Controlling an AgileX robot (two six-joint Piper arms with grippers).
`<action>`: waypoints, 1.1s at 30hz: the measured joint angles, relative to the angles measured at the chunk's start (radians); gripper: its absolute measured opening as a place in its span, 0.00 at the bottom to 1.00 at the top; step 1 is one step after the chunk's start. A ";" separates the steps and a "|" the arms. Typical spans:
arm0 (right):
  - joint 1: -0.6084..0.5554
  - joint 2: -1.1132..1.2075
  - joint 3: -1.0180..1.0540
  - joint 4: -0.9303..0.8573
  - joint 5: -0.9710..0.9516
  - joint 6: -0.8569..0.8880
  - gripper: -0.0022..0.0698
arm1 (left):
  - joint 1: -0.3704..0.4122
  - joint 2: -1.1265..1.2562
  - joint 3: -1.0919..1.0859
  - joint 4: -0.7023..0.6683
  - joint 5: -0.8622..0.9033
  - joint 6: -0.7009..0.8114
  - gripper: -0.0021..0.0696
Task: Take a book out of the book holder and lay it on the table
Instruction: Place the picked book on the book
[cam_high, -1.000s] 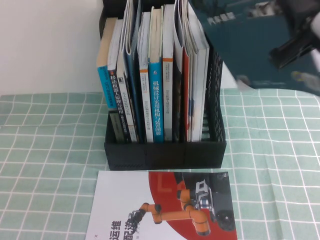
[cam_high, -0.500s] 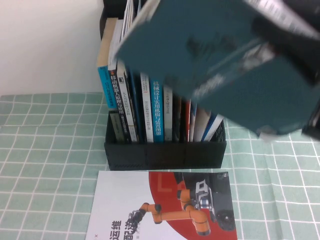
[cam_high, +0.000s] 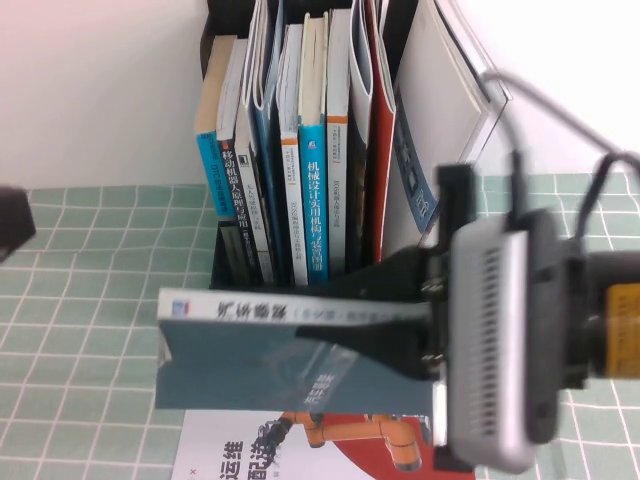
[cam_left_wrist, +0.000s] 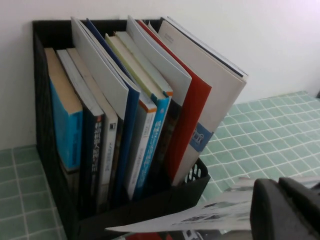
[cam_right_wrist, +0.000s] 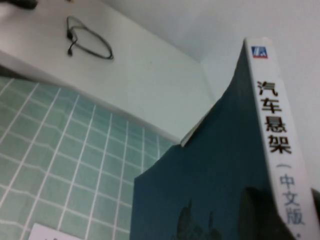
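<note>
My right gripper is shut on the book and holds it in the air in front of the book holder, above the table. The book's white spine with black characters faces up and its grey-blue back faces the camera. In the right wrist view one finger presses on the grey-blue back beside the spine. My left gripper sits at the far left edge, away from the book. The left wrist view shows the holder full of upright books.
A white-and-red brochure with an orange robot arm lies flat in front of the holder, under the held book. A red magazine and a white-covered book lean right in the holder. The white wall stands close behind.
The right gripper has swung the book from high at the right down and across in front of the holder. The red magazine and white book now lean right in the freed compartment.
</note>
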 joint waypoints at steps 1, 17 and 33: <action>0.016 0.026 0.000 0.000 0.016 -0.012 0.21 | 0.000 -0.023 0.034 0.000 -0.023 -0.015 0.03; 0.053 0.318 -0.022 0.123 0.205 -0.380 0.21 | 0.000 -0.132 0.166 0.000 -0.104 -0.061 0.03; 0.053 0.475 -0.091 0.426 0.216 -0.823 0.21 | 0.000 -0.132 0.166 -0.015 -0.110 -0.061 0.03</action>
